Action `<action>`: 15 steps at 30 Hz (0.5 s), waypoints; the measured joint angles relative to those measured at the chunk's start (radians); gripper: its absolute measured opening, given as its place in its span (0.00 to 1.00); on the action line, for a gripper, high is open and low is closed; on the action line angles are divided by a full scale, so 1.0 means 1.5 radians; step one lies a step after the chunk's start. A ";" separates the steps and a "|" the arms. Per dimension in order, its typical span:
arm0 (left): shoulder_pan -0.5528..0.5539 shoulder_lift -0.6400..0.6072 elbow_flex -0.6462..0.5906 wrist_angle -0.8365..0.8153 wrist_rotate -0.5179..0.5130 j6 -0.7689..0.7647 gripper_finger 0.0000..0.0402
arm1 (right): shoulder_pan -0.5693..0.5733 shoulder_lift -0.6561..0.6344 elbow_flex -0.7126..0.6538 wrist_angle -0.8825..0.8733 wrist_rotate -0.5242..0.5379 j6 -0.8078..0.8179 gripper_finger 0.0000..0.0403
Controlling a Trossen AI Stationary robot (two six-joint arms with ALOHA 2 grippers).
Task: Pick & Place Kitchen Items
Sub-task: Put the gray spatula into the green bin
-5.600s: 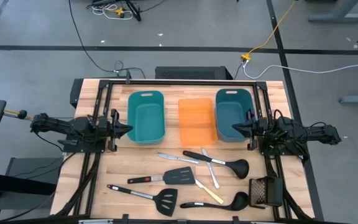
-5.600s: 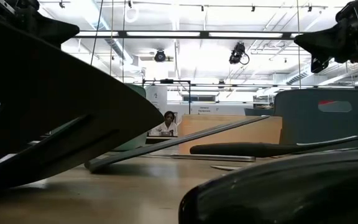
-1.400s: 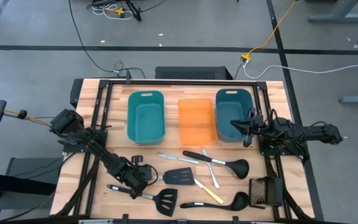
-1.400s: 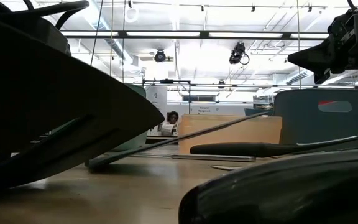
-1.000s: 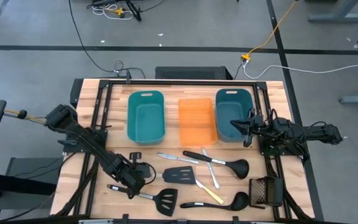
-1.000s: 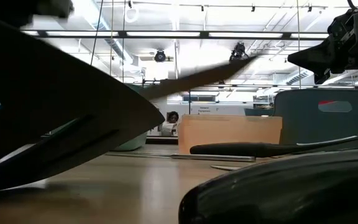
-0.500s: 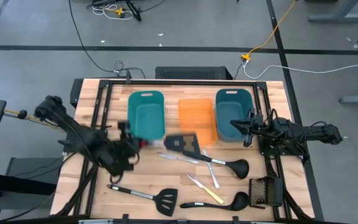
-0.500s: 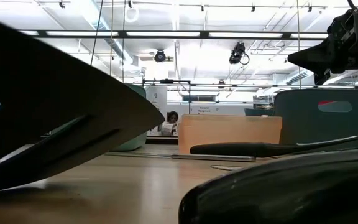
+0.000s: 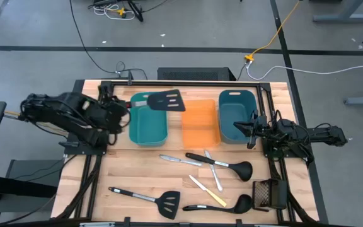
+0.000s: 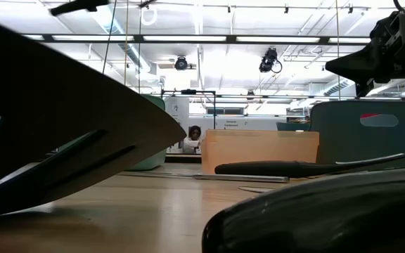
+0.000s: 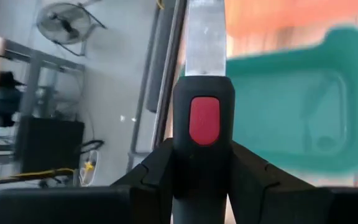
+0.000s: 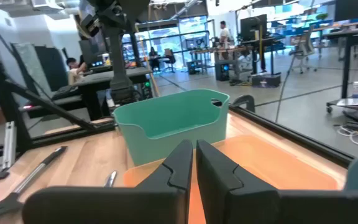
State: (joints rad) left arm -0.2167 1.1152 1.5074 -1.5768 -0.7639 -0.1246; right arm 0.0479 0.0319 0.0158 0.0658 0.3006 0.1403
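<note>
My left gripper is shut on a black slotted spatula and holds it in the air over the far end of the left teal bin. My right gripper is shut and empty over the right teal bin; its fingers are together in the right wrist view. On the table lie a second black spatula, two black ladles, two silver knives and a yellow-handled knife. My left gripper pinches the spatula's black handle, at its end with the red patch, between its two fingers. The fingers come slanting down from the table's left side and lie along the handle. The spatula sticks out past them toward the right, lifted clear, its head over the bin.
An orange bin stands between the two teal bins. A dark mesh object lies at the near right. Black frame rails run along both table sides. In the low view a person sits far behind the table.
My left gripper, shut on the spatula's handle, has lifted the spatula off the table's near middle and carried it up and toward the far edge, to above the left teal bin. The other utensils lie as before.
</note>
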 joint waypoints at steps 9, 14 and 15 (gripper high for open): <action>0.157 -0.036 -0.017 0.016 -0.111 0.298 0.28 | 0.000 0.007 0.000 0.000 0.029 0.001 0.08; 0.236 -0.032 -0.018 0.015 -0.122 0.460 0.28 | 0.000 0.007 0.000 0.000 0.068 0.000 0.08; 0.245 -0.029 -0.017 0.014 -0.131 0.485 0.28 | 0.000 0.007 0.000 -0.001 0.071 0.000 0.08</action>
State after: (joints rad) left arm 0.1503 1.0724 1.4815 -1.5551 -0.9599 0.6021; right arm 0.0479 0.0429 0.0158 0.0644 0.4074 0.1406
